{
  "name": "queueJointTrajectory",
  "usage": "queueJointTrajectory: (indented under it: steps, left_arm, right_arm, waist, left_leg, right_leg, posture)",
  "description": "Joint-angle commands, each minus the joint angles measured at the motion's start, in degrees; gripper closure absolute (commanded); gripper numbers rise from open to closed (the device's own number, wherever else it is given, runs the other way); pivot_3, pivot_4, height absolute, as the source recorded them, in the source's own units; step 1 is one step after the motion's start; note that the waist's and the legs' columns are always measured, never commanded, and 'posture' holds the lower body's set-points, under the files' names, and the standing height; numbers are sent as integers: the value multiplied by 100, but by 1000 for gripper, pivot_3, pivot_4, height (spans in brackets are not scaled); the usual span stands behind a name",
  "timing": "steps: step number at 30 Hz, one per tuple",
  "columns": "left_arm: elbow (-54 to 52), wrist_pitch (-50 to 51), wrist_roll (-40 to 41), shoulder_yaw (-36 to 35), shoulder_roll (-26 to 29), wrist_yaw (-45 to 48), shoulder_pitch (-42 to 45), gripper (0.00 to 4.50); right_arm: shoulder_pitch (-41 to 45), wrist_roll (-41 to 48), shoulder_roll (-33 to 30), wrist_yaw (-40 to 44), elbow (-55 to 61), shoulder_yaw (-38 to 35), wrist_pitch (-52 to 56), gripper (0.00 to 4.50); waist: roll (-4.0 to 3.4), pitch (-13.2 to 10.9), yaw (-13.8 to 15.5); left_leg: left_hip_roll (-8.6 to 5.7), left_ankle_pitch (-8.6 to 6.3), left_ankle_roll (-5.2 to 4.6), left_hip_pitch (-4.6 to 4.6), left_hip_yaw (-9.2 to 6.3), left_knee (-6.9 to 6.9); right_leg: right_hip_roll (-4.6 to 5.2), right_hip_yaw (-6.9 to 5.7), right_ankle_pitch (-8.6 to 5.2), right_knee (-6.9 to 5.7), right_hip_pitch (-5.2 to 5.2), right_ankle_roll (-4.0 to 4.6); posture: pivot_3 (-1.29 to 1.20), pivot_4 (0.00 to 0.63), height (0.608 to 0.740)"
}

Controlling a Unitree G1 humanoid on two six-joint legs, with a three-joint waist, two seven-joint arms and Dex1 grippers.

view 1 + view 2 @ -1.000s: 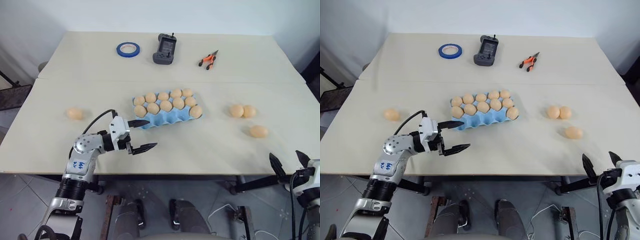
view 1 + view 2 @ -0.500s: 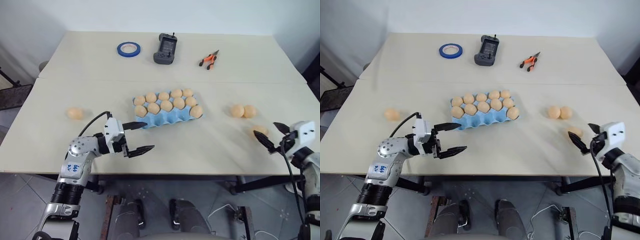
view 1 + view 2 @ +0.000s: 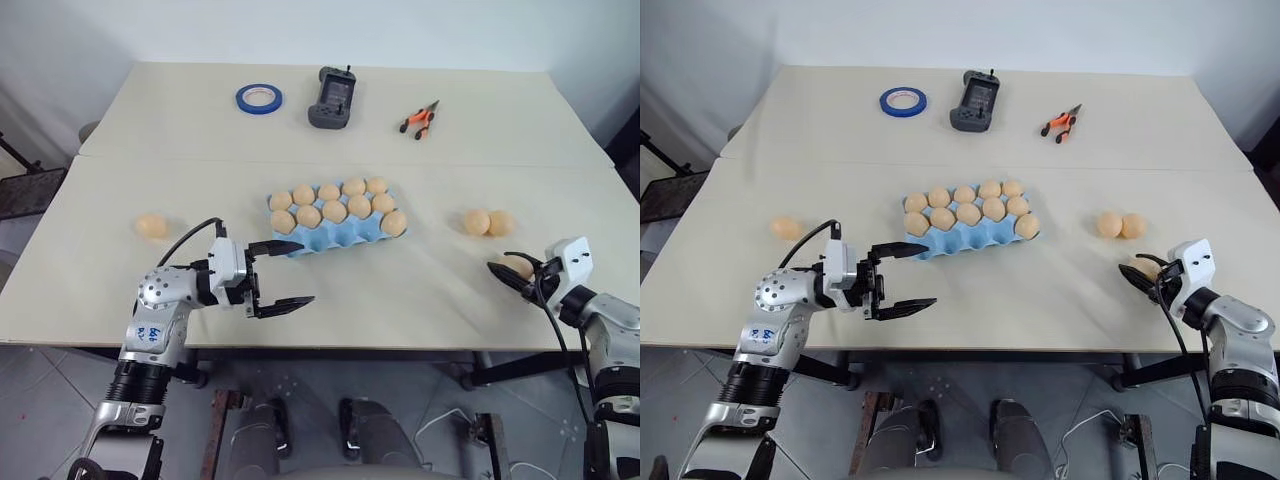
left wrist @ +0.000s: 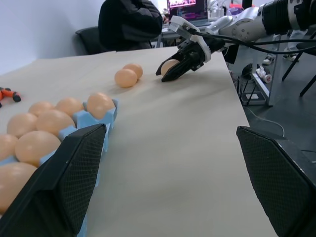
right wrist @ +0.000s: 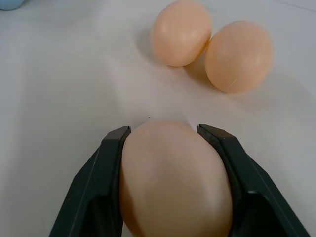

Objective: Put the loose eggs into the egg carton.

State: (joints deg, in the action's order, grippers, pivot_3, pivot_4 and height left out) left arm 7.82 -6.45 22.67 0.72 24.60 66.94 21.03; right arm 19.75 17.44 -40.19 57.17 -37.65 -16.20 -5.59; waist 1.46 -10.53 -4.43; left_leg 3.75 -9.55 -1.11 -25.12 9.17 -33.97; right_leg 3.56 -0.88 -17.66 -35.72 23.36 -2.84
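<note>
The light blue egg carton (image 3: 331,239) lies mid-table with several tan eggs in its cups. One loose egg (image 3: 151,225) rests at the far left. A pair of loose eggs (image 3: 477,221) lies touching at the right. Just in front of that pair, my right gripper (image 3: 505,266) is shut on a loose egg (image 5: 174,182) that sits on the table, with a black finger (image 5: 106,168) against each side. My left gripper (image 3: 303,271) hovers open and level in front of the carton's left end, pointing right, with nothing between its fingers.
A blue tape roll (image 3: 259,98), a grey handheld controller (image 3: 331,97) and orange pliers (image 3: 418,118) lie along the far half of the table. A seam crosses the tabletop behind the carton. A person in dark clothing (image 4: 131,22) sits beyond the table's right end.
My right arm came up from the table's front edge to the nearest right-hand egg, and its fingers closed on it. The left gripper stayed open and hardly moved.
</note>
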Motion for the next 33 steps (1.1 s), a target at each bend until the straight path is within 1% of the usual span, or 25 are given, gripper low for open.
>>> queueJointTrajectory:
  steps: [1,5,9,12,14,18,19,20,21,23,25,26,30,33]
  left_arm:
    - [56,-252,47,-185,-82,-185,-123,0]
    - [46,-278,-6,-487,27,-572,-439,0]
    - [-33,-112,54,-852,230,-944,-735,0]
    - [-109,-64,49,-1003,345,-1117,-887,0]
    - [-173,-63,50,-1073,380,-1186,-978,0]
    - [-384,-21,41,-1076,384,-1303,-1112,0]
    - [-452,-7,43,-1077,378,-1334,-1148,0]
    - [-517,4,42,-1082,369,-1371,-1185,0]
    - [-571,19,42,-1087,359,-1409,-1219,0]
    - [-649,46,46,-1089,348,-1463,-1273,0]
    - [-692,75,55,-1088,347,-1507,-1305,0]
    - [-717,88,59,-1089,347,-1525,-1324,0]
    - [-745,143,100,-1112,359,-1542,-1357,0]
    - [-722,218,130,-1107,389,-1494,-1344,0]
  right_arm:
    - [-349,445,105,257,1500,178,658,2671]
    - [-453,800,438,124,3026,579,1440,2671]
    - [69,614,960,-316,3524,1026,1581,2671]
    - [571,310,1284,-699,3324,1296,1594,2671]
    - [957,52,1475,-951,2915,1448,1506,2671]
    - [1518,-295,1723,-1089,2053,1645,1147,2671]
    - [1631,-412,1761,-1137,1829,1693,1046,2126]
    - [1728,-466,1811,-1134,1655,1720,957,1957]
    - [1801,-476,1863,-1145,1562,1725,935,1677]
    - [1865,-439,1934,-1120,1521,1714,930,954]
    - [1816,-304,1945,-979,1699,1697,1032,228]
    - [1778,-252,1937,-920,1793,1688,1070,13]
    - [1377,-47,1610,-726,2451,1488,1268,13]
    - [727,339,1197,-384,3069,1151,1399,13]
  waist:
    - [-1,0,-20]
    - [-2,0,-61]
    - [-2,0,-47]
    - [-2,0,-45]
    - [-2,0,-18]
    - [0,1,7]
    - [-1,1,15]
    - [-1,1,6]
    - [-1,1,-5]
    - [-1,1,-14]
    - [-1,1,-12]
    - [-1,1,-12]
    - [-1,1,-4]
    - [-1,1,71]
  left_leg:
    - [1,0,0,0,0,0]
    - [7,0,0,7,0,1]
    - [7,1,3,6,-10,1]
    - [6,-1,5,-2,-6,7]
    - [5,-1,6,-7,3,25]
    - [1,1,11,-11,73,85]
    - [1,4,14,-12,80,85]
    - [1,5,16,-13,83,86]
    - [1,3,11,-13,89,86]
    - [1,-7,-5,-14,98,87]
    - [8,-15,-16,-16,98,87]
    - [11,-16,-16,-16,98,87]
    - [22,-15,-12,-16,93,78]
    - [28,-14,-8,-13,83,67]
  right_leg:
    - [0,1,0,-5,2,-1]
    - [-8,3,1,-25,6,-3]
    - [-9,0,-5,-30,13,15]
    - [-1,0,5,-15,18,16]
    - [8,-5,10,5,20,16]
    - [64,-30,10,22,39,22]
    - [70,-39,7,19,42,26]
    - [76,-52,5,19,44,28]
    - [86,-75,12,17,44,16]
    - [105,-127,32,15,44,-21]
    - [116,-181,32,14,45,-23]
    - [116,-190,30,12,45,-24]
    - [110,-204,15,3,44,-44]
    - [109,-215,13,-1,35,-41]
  posture:
    - [0,150,740]
    - [0,150,740]
    - [0,150,740]
    - [0,150,740]
    - [0,150,740]
    - [0,150,740]
    - [0,150,740]
    - [0,150,740]
    - [0,150,740]
    - [0,150,740]
    - [0,150,740]
    - [0,150,740]
    - [0,150,740]
    - [0,150,740]
